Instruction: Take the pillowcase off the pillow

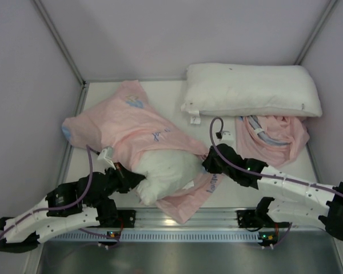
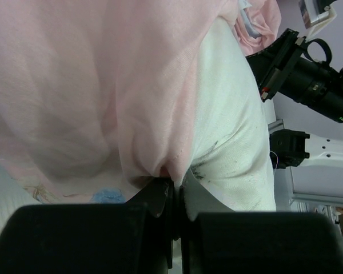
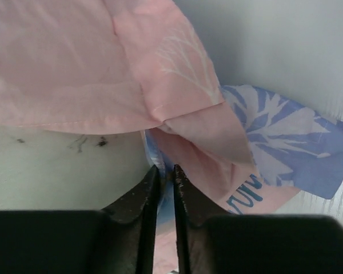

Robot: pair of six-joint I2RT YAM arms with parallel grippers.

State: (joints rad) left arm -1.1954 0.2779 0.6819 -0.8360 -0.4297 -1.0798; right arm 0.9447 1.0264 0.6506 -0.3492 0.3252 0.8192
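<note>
Open table (image 1: 166, 94) behind pillowcase (image 1: 131, 123); second pillow (image 1: 251, 90), crumpled cloth (image 1: 277, 137) crowding right

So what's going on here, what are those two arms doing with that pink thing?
Two robot arms are working a pink pillowcase off a white pillow. About half of the pillow sticks out of the open end. The left gripper is pinched shut right where fabric meets pillow; the right gripper looks shut on the pillowcase edge on the other side. A second pillow and a crumpled pink cloth lie at the back.
</note>
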